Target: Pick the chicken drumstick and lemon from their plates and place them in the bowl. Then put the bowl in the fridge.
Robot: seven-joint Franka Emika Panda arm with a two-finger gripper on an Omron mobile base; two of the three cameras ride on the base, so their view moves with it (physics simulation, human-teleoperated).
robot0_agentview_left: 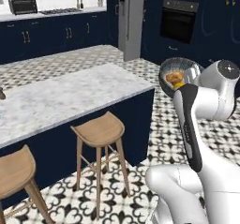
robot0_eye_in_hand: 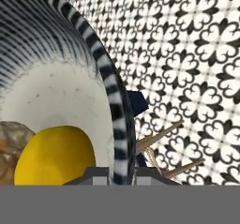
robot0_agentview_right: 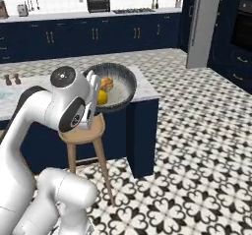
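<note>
The fridge (robot0_agentview_left: 130, 19) was the biggest thing: tall, flat grey metal w/ a long vertical handle and a dark panel in the door, standing far back btw. navy cabinets. No writing could be read on it. The counter (robot0_agentview_left: 70, 96) had a pale marbled stone top over a navy body, w/ round-legged wooden stools (robot0_agentview_left: 99, 131) beside it. The floor (robot0_agentview_right: 197, 145) was tiled in a black-and-white flower pattern. The bowl (robot0_agentview_right: 123, 84) was round and deep, dark and streaked outside, light grey inside, held tilted in the air above the floor. The end effector (robot0_eye_in_hand: 123, 174) was closed on its rim, one fingertip each side of the wall. Inside lay the lemon (robot0_eye_in_hand: 54, 155), smooth and yellow, touching the lumpy brown chicken drumstick (robot0_eye_in_hand: 11, 148).
</note>
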